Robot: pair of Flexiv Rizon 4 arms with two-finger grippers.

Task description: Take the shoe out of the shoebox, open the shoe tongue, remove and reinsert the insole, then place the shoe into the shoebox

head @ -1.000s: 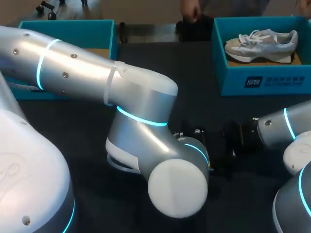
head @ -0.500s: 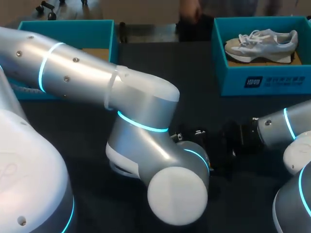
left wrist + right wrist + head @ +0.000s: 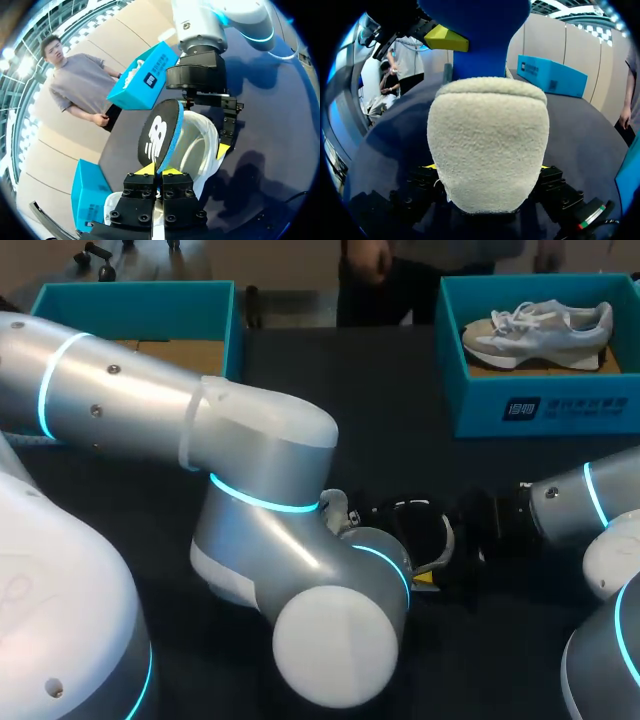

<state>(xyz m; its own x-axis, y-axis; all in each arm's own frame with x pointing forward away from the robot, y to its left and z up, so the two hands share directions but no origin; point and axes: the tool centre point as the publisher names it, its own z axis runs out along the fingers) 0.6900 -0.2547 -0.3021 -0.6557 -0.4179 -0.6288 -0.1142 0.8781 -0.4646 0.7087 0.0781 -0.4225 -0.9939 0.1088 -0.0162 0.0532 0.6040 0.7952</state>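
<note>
The left fingers [image 3: 145,170] were pinched shut on the edge of the dark, blue-rimmed insole [image 3: 157,132]. It stood partly out of the white shoe [image 3: 200,145] just ahead of them. The right fingers [image 3: 222,151] clamped the shoe's heel above the table [image 3: 330,390]. The left arm [image 3: 200,420] had just drawn back, so the insole seemed to be coming free.

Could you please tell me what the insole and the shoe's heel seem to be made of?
The insole looks like foam: a thick blue matte edge under a smooth black printed face. The shoe's heel looks like cream suede or fleece, by its nubbly nap.
</note>
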